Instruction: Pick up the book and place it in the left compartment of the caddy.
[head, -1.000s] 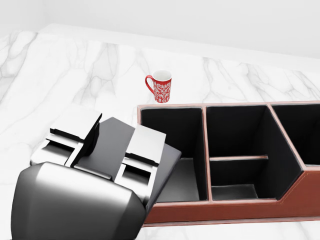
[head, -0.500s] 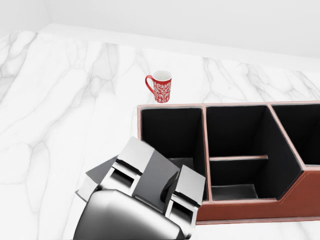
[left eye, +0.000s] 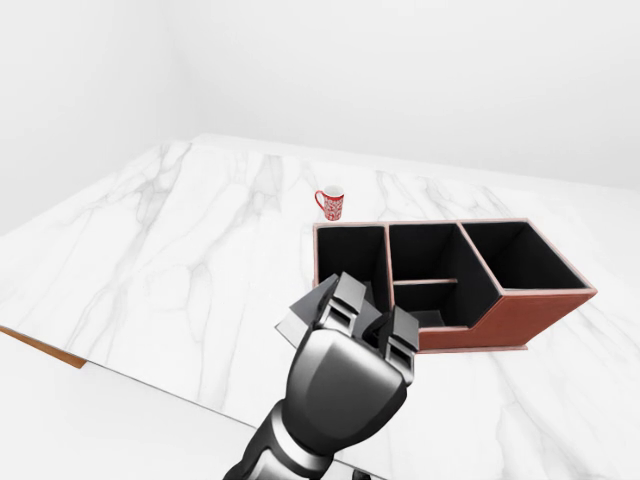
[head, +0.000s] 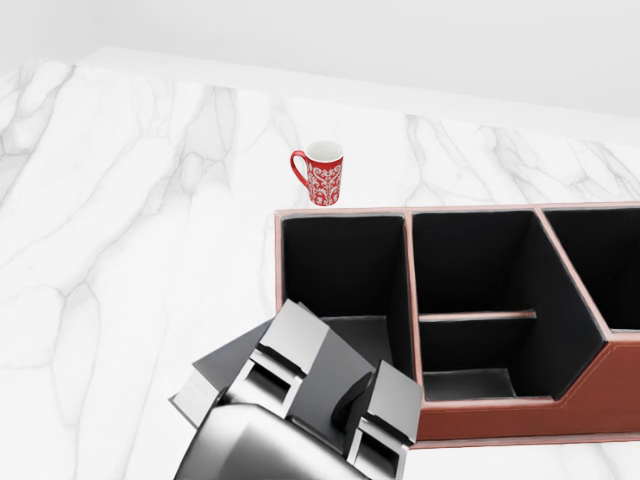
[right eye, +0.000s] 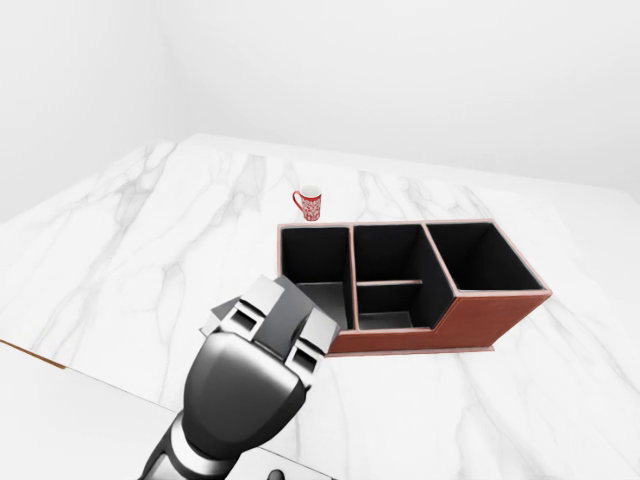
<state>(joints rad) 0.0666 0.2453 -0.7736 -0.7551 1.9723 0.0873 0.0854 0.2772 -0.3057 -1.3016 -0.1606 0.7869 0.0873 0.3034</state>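
Note:
My left hand (head: 338, 378) reaches in from the bottom of the head view, its silver fingers (head: 288, 345) shut on a flat dark grey book (head: 222, 368). The book is tilted, and its far end lies over the lower left corner of the caddy (head: 345, 211). The caddy is red-brown with a black inside. Its left compartment (head: 345, 268) is a deep dark bin just above the hand, and I see nothing in it. The lower part of that compartment is hidden by the hand and book. My right hand does not show.
A red patterned mug (head: 320, 172) stands on the white marble table (head: 120, 230) just above the caddy's left end. The caddy's middle section is split in two and a larger bin (left eye: 515, 255) sits on the right. The table's near edge (left eye: 40, 347) runs along the lower left of the left-eye view.
The left hand has carried the book to the right and lower in the head view, from beside the caddy's left wall to its lower left corner. Caddy and mug have not moved.

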